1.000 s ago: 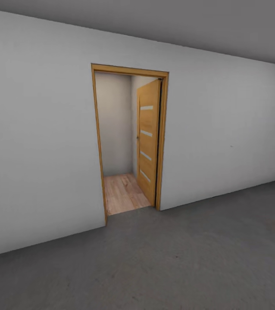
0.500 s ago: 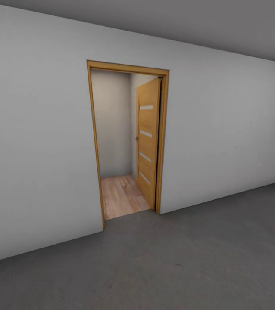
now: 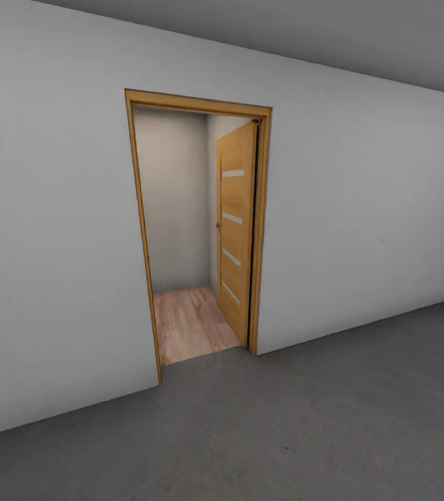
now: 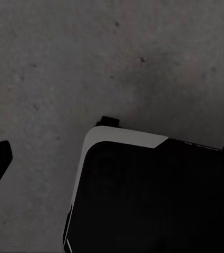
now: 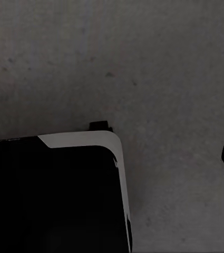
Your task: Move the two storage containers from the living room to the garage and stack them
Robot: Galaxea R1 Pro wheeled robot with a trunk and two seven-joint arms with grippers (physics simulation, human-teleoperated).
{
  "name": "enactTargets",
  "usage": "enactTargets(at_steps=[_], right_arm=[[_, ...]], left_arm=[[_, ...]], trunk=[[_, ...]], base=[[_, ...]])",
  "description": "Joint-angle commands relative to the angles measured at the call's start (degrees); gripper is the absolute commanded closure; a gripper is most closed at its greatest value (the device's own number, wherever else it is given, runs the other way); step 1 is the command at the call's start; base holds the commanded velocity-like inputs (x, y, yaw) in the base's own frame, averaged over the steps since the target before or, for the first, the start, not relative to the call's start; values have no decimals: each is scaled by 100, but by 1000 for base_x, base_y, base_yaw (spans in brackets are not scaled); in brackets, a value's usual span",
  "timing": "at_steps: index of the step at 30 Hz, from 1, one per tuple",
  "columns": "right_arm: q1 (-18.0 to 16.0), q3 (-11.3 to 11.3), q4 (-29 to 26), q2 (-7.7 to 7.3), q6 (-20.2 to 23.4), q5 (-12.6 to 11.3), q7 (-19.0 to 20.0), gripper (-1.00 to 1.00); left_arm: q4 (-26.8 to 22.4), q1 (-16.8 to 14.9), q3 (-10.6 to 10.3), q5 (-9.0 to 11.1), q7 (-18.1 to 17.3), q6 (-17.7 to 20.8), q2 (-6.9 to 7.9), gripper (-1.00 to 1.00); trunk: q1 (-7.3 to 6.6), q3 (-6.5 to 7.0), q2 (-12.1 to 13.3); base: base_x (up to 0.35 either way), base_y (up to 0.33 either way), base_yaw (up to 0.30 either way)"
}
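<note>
No bins in sight | we face the doorway (image 3: 197, 229) from the garage floor (image 3: 305, 431) | door (image 3: 236, 236) ajar right: base could clip the frame | grippers' state: cannot tell.

A bare garage in a home

The garage (image 3: 361, 209) is a plain room of white walls under a grey ceiling (image 3: 333, 35), with a dull, mottled dark-grey concrete floor (image 3: 305, 431). An orange-wood door (image 3: 236, 229) with glass slits stands open in its frame, showing a narrow white-walled passage with light wood plank flooring (image 3: 191, 323).
</note>
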Motion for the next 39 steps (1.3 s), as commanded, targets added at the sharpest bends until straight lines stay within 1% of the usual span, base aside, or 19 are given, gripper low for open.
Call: enactTargets(at_steps=[1,20,26,39], right_arm=[[-6,-8,19,0,-43,-48,4,-100],[-6,-7,19,13,9,-39,4,-100],[-6,-7,19,5,1,-39,-1,-100],[-6,-7,19,8,-15,-39,1,-100]], left_arm=[[5,-2,-50,50,19,-19,-2,-100],[5,-5,-57,50,18,-14,15,-100],[5,-3,-57,50,15,-16,18,-100],[5,-2,-57,50,18,-15,16,-100]], trunk=[[5,-2,-3],[5,-2,-3],[5,-2,-3],[5,-2,-3]], base=[[321,-129,0],[321,-131,0],[322,-55,16],[323,-5,229]])
